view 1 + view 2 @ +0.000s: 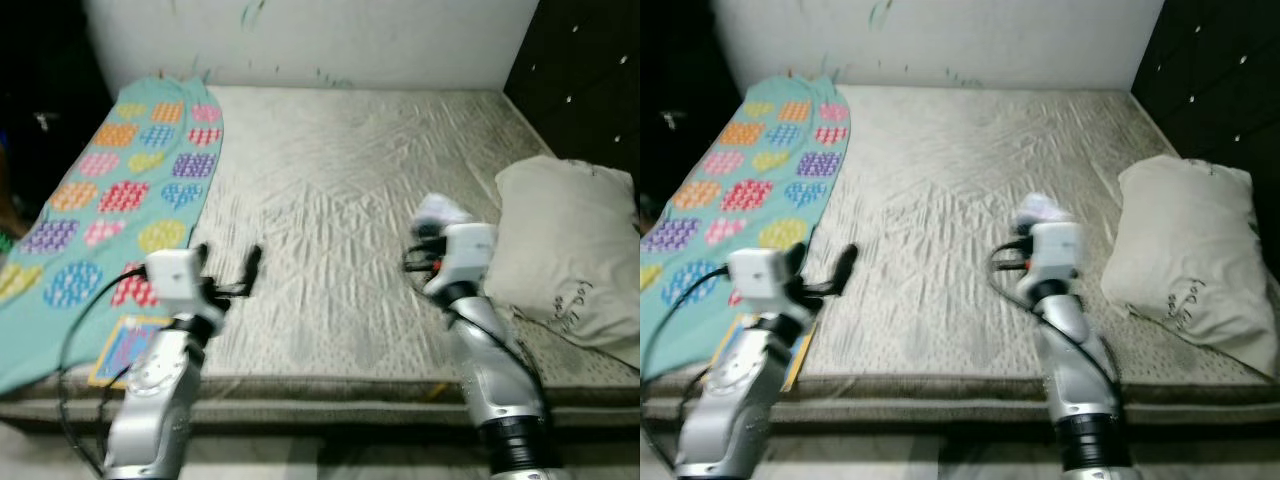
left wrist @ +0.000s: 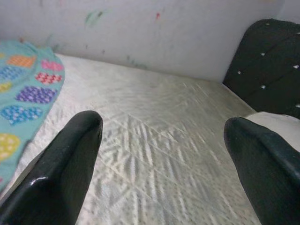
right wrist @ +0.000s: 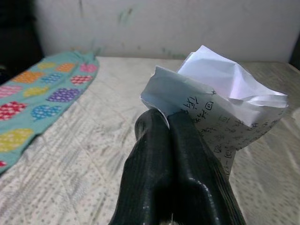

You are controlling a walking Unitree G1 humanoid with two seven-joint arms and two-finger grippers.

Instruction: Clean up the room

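- Right claw (image 3: 171, 123) pinches a crumpled paper (image 3: 220, 105) (printed with characters) above the bed (image 1: 330, 210), beside the pillow (image 1: 570, 250).
- Left claw (image 2: 164, 140) spread wide, holding nothing, over the mattress near the heart-patterned blanket (image 1: 110, 190).
- A book (image 1: 125, 348) lies at the bed's near edge.

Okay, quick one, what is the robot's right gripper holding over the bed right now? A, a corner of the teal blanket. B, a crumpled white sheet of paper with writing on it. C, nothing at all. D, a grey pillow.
B: the right gripper has its black fingers shut on the crumpled white sheet of paper with handwriting, held above the quilted mattress.
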